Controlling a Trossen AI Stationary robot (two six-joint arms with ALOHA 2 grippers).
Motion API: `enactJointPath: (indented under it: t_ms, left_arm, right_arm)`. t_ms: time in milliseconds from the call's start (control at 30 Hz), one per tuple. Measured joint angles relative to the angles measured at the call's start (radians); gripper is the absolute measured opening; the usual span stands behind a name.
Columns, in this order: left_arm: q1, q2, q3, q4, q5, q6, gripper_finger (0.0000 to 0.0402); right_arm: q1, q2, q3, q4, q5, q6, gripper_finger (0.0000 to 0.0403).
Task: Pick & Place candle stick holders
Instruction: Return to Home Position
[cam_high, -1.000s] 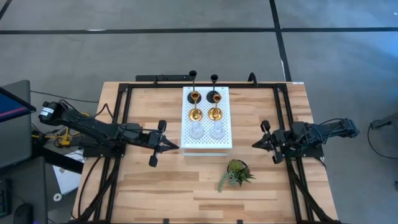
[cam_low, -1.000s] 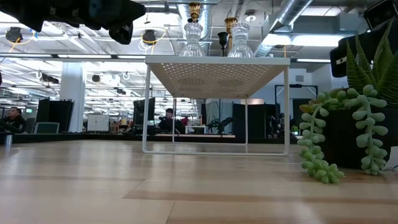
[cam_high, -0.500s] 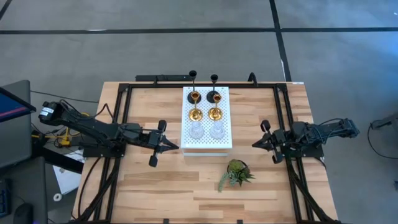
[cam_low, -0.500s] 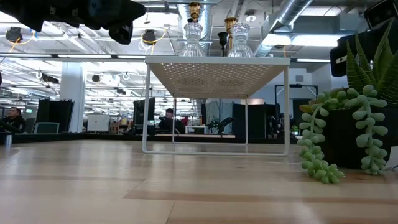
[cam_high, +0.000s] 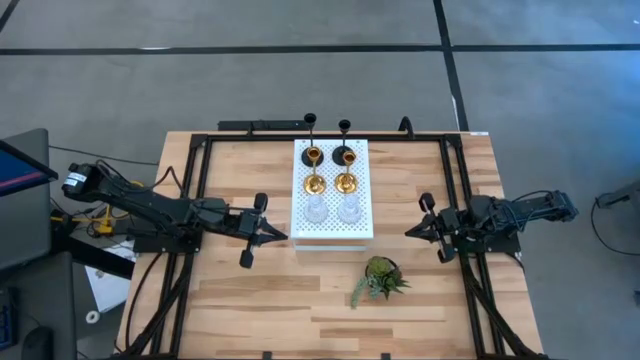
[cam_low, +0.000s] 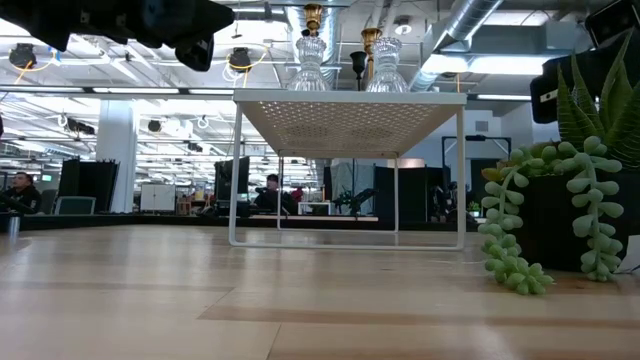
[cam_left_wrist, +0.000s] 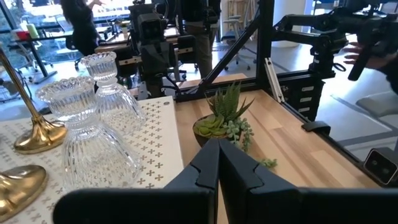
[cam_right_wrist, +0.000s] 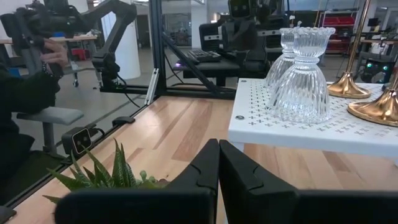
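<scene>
Six candle stick holders stand by their round bases on a white perforated board (cam_high: 360, 228) at the table's middle: two black (cam_high: 343, 156) at the far end, two gold (cam_high: 345, 183) in the middle, two clear glass (cam_high: 349, 209) at the near end. My left gripper (cam_high: 283, 236) is shut and empty, level, just left of the board. My right gripper (cam_high: 409, 232) is shut and empty, right of the board. The glass holders also show in the left wrist view (cam_left_wrist: 93, 143) and the right wrist view (cam_right_wrist: 301, 78).
A small green plant (cam_high: 380, 277) in a dark pot stands on the table near the board's near right corner. Black frame rails (cam_high: 195, 190) run along the table's left, right and far sides. The board stands raised on thin white legs (cam_low: 236, 180).
</scene>
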Motion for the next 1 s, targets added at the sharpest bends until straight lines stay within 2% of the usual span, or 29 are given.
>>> enactJointPath:
  t_ms: [267, 567, 867, 1000]
  left_arm:
    - [0.053, -0.031, 0.0, -0.011, -0.004, -0.016, 0.0006]
    - [0.049, -0.317, -0.001, -0.297, -0.001, -0.058, 0.0006]
    - [0.048, -0.523, -0.001, -0.39, 0.162, -0.031, 0.0006]
    - [0.048, -0.591, 0.0, -0.437, 0.195, -0.043, 0.0006]
  right_arm:
    - [0.0, 0.0, 0.0, 0.0, 0.0, 0.0, 0.0]
    - [0.0, 0.0, 0.0, 0.0, 0.0, 0.0, 0.0]
    - [0.0, 0.0, 0.0, 0.0, 0.0, 0.0, 0.0]
    - [0.0, 0.0, 0.0, 0.0, 0.0, 0.0, 0.0]
